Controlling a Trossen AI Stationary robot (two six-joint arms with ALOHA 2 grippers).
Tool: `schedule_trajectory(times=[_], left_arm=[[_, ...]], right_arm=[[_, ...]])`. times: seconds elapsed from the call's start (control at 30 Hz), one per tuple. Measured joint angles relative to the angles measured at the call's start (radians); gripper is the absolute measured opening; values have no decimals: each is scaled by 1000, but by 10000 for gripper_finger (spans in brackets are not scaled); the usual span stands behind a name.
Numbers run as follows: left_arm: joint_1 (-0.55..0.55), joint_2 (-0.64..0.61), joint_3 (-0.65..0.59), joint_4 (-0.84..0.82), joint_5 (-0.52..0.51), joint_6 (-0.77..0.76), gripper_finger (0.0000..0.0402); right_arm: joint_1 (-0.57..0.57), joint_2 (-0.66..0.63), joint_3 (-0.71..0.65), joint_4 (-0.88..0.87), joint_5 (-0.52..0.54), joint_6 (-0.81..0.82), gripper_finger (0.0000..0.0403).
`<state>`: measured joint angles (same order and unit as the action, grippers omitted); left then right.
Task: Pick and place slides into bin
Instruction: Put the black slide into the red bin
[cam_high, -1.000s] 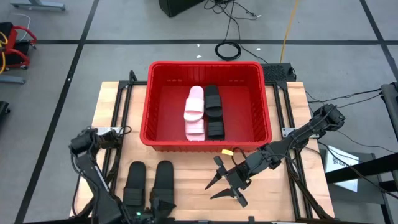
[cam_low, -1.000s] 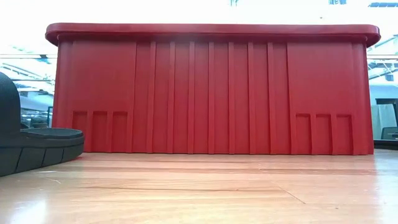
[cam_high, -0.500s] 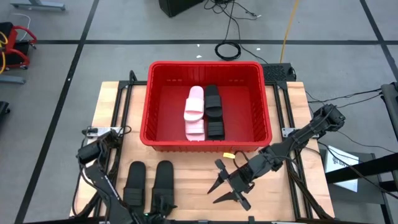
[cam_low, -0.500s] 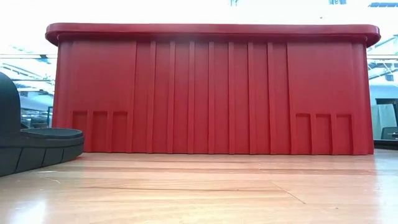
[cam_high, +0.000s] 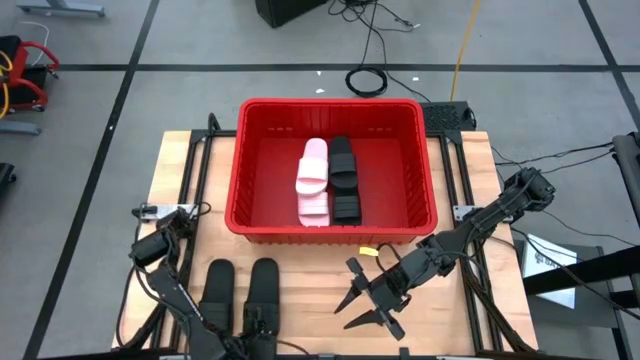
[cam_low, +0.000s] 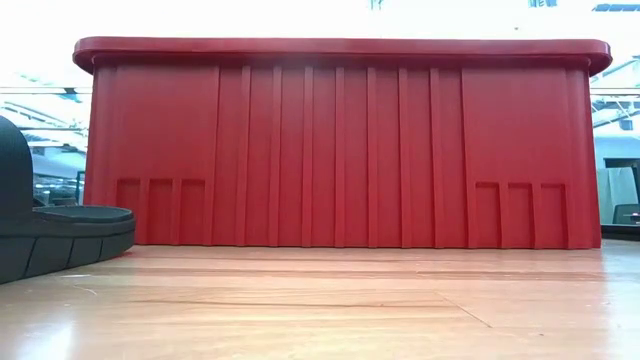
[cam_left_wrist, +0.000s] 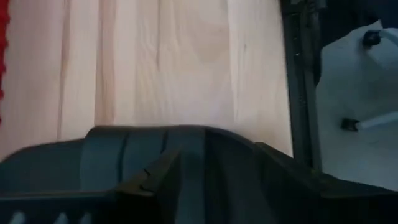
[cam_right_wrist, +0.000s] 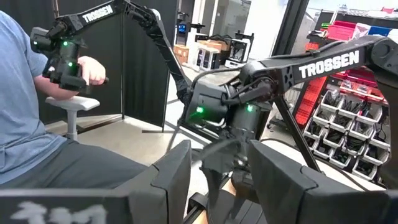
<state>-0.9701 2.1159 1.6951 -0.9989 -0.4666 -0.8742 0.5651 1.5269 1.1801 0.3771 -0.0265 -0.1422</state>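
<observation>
— Wooden tabletop (cam_high: 190, 175), grey floor with black tape lines all round it. What's in the bin (cam_high: 331, 227) from where you stand?

— Four slides, lying along its middle: two pale pink ones (cam_high: 313, 180) side by side with two black ones (cam_high: 344, 178). Level with the table I only get the bin's ribbed red wall (cam_low: 340, 150), so nothing inside shows from there.

— And the other two slides?

— Black pair (cam_high: 238, 290), on the wood in front of the bin, toward its left corner. One pokes into the low view at the edge (cam_low: 50, 235), cut off, just the sole and part of the strap.

— Left gripper (cam_high: 255, 335)?

— Down at the near end of that pair, right at the picture's edge, mostly cut off. Its own camera has dark ribbed strap (cam_left_wrist: 186, 168) across the lower part, blurred. The fingers are partly spread; I can't tell whether they're closing.

— Right gripper (cam_high: 362, 300)?

— In front of the bin, off its right corner, well apart from any slide. Fingers spread, holding nothing. Its camera looks into the room: a seated person in a blue shirt (cam_right_wrist: 25, 118).
</observation>
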Motion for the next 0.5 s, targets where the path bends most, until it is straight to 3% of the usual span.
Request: schedule_trajectory(times=[0.17,0.5], left_arm=[[17,0,0,-2,30,-19,170],[27,10,0,-7,29,14,169]], right_arm=[[0,0,0,-2,0,0,153],[0,0,0,-16,0,0,153]])
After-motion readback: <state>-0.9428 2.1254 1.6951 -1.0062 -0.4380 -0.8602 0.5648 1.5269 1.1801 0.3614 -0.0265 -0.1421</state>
